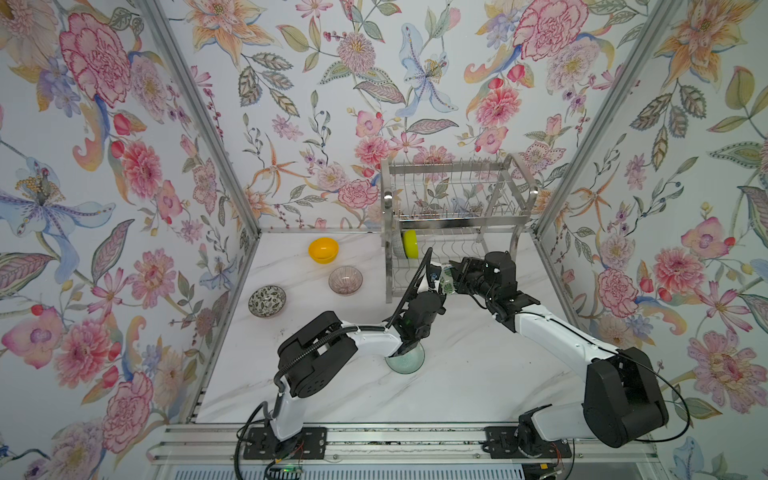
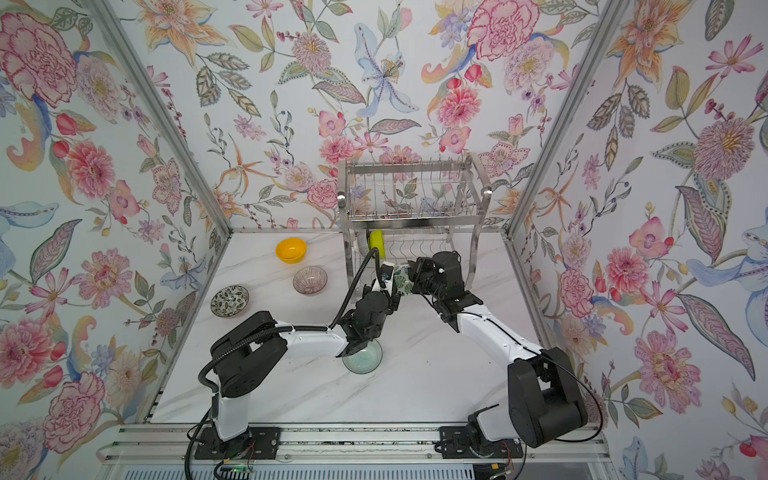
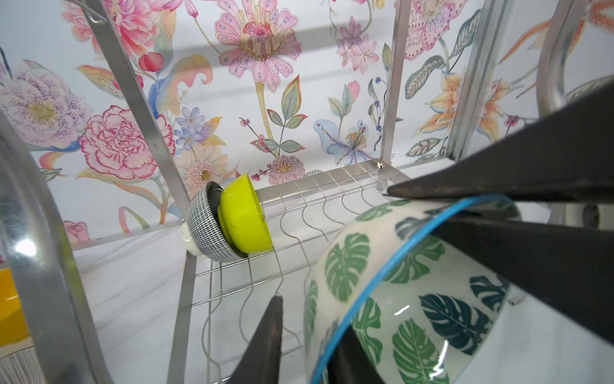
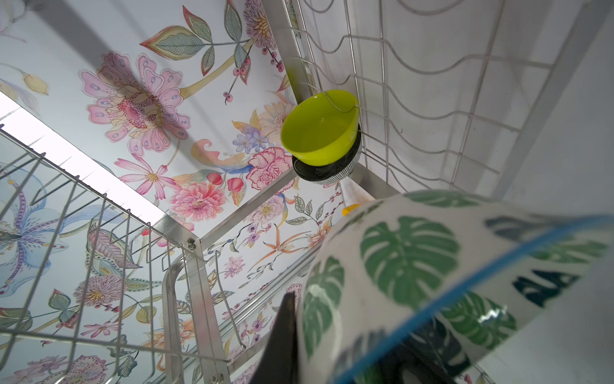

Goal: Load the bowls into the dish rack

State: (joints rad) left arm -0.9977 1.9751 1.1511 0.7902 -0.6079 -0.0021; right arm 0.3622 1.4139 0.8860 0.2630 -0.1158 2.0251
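Counting left to right across the table (image 1: pixel 478 386), with twelve o'clock at the back wall:

1. Navy bowl (image 1: pixel 267 301): nine o'clock, upright, near the left edge, standing alone.
2. Orange bowl (image 1: pixel 323 249): eleven o'clock, upright, close to the back wall.
3. Pink bowl (image 1: pixel 345 280): at five o'clock of the orange bowl, near it but apart, upright.
4. Glass bowl (image 1: pixel 409 361): just toward six from the table's centre, upright, partly hidden under the left arm.
5. Speckled bowl (image 3: pixel 202 229): on edge at the nine o'clock end of the rack's lower tier.
6. Lime bowl (image 3: pixel 244 219): on edge in the same tier, pressed against the speckled bowl on its three o'clock side.
7. Left gripper (image 3: pixel 309 319): jaws apart and astride the leaf bowl's rim. The outer finger (image 3: pixel 265 342) stands clear of the wall.
8. Leaf bowl (image 2: pixel 402 280): off the table and tilted on edge, in front of the lower tier, between the two grippers.
9. Right gripper (image 3: pixel 412 212): jaws clamped on the leaf bowl's blue rim, one finger inside and one outside.
10. Rack (image 1: pixel 457 166): one o'clock, two tiers, against the back wall.
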